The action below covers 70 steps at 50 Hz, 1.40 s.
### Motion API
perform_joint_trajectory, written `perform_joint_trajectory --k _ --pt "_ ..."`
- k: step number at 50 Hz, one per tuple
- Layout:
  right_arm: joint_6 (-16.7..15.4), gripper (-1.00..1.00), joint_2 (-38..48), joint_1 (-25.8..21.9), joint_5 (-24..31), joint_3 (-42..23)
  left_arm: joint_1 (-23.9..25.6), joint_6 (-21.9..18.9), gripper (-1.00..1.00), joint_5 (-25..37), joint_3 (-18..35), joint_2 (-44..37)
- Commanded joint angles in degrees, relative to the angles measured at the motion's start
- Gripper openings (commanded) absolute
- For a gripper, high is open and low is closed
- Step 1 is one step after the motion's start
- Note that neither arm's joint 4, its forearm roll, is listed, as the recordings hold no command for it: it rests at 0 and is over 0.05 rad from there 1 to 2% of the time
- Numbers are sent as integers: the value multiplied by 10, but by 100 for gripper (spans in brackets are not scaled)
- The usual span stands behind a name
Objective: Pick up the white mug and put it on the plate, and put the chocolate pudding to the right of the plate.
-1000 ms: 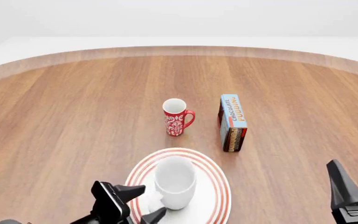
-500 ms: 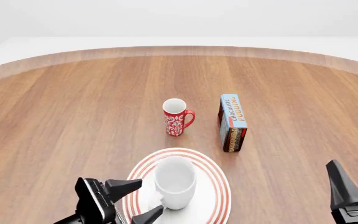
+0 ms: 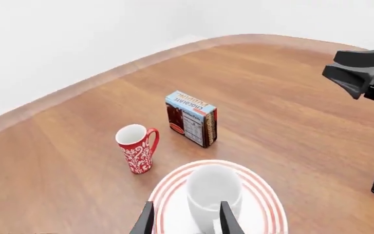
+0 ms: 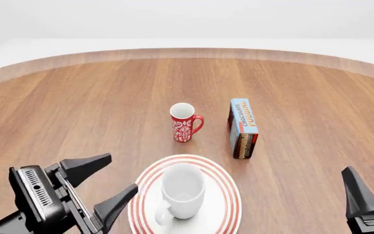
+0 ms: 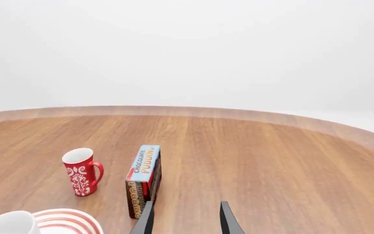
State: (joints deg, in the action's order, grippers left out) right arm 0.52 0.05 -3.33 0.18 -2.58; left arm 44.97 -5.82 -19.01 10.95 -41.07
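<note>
The white mug [image 4: 182, 189] stands upright on the red-ringed plate [image 4: 231, 195] near the table's front edge, with its handle toward the front left. My left gripper [image 4: 107, 181] hangs open just left of the plate, apart from the mug and holding nothing. In the left wrist view its fingers [image 3: 146, 220] frame the mug [image 3: 213, 187] and the plate [image 3: 266, 196]. The chocolate pudding [image 4: 243, 127] lies on its long edge beyond the plate, a little to the right. My right gripper [image 4: 369, 170] is open and empty at the front right, looking toward the pudding [image 5: 144, 178].
A red mug with a white floral pattern [image 4: 184, 122] stands upright left of the pudding box, behind the plate. The round wooden table's far edge [image 4: 187, 51] curves across the back. In the left wrist view the right gripper [image 3: 359, 73] shows beyond the plate.
My left gripper has drawn back to the left, away from the mug's handle, and its fingers have spread wider. The mug stays on the plate. The right arm has not moved.
</note>
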Motion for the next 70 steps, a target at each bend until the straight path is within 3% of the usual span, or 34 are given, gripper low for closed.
perform_joint_trajectory --k 1,5,8,18,26,45,57,70 --pt "0 100 0 1 0 -1 -82 -42 100 102 26 137" --pt "0 100 0 0 1 -2 -146 -50 100 137 34 204" --pt "0 100 0 0 1 -2 -163 -52 100 148 37 221" --pt "0 100 0 -1 1 -2 -298 -40 100 187 37 311" --pt "0 100 0 -2 1 -4 -346 -41 100 177 -22 341" --pt "1 100 0 -2 2 -5 -407 -10 100 178 -105 392" --pt "1 100 0 -2 1 -2 -429 10 100 202 -109 404" --pt "-1 100 0 -5 1 -4 -432 -11 100 202 -109 409"
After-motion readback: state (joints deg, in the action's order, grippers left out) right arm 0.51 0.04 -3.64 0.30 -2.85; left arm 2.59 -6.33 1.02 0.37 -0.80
